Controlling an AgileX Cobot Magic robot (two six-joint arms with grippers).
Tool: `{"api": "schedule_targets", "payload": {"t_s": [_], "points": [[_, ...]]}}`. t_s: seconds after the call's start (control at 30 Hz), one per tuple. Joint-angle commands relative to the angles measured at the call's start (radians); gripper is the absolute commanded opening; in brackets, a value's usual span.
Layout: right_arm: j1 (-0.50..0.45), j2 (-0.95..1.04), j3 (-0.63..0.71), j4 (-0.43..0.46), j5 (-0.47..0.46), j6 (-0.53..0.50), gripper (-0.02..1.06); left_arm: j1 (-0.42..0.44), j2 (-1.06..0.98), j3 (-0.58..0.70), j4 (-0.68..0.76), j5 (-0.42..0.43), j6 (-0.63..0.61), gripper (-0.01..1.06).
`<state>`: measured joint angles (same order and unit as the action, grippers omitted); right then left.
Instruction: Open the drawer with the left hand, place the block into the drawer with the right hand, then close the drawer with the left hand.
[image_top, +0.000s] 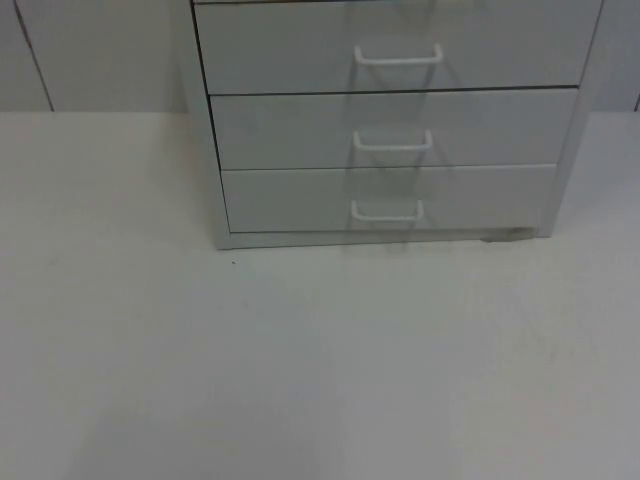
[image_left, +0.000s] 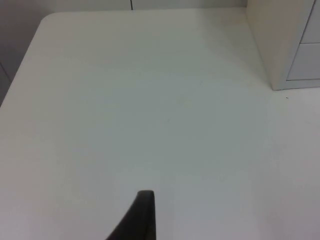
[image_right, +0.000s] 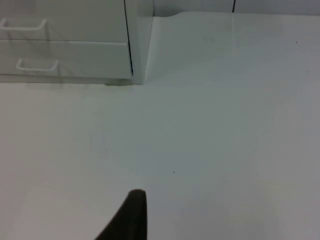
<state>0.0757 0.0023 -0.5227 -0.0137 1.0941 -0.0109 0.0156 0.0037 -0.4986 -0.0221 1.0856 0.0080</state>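
**All three drawers shut; both arms wait above bare table**

A pale grey drawer cabinet (image_top: 395, 130) stands at the far side of the white table (image_top: 300, 370), at about 12 o'clock in the top view, backed against the grey partition wall (image_top: 90, 55). Three drawer fronts show, one above the other, all flush with the cabinet's frame. Each carries a white bow handle at its middle: the top drawer handle (image_top: 398, 56), the middle drawer handle (image_top: 392, 142) and the bottom drawer handle (image_top: 386, 211). A small dark speck (image_top: 234, 263) lies on the table just off the cabinet's 7 o'clock corner.

The left gripper (image_left: 142, 215) hangs over open table top, with the cabinet's left front corner (image_left: 280, 75) well apart from it. One black fingertip (image_left: 145, 202) is visible, so how far the jaws stand apart cannot be told, and nothing is seen held.

The right gripper (image_right: 131, 215) likewise hangs over open table, well apart from the cabinet's right front corner (image_right: 137, 60). One fingertip (image_right: 135, 200) is visible; jaw opening cannot be told.
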Motion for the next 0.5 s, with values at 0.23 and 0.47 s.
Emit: {"api": "schedule_targets", "payload": {"t_s": [0.23, 0.47], "points": [[0.003, -0.002, 0.008, -0.007, -0.015, -0.007, 1.05, -0.004, -0.004, 0.003, 0.004, -0.010, -0.008, 1.05], [0.003, -0.002, 0.008, -0.007, -0.016, -0.007, 1.05, -0.004, -0.004, 0.003, 0.004, -0.010, -0.008, 1.05]]}}
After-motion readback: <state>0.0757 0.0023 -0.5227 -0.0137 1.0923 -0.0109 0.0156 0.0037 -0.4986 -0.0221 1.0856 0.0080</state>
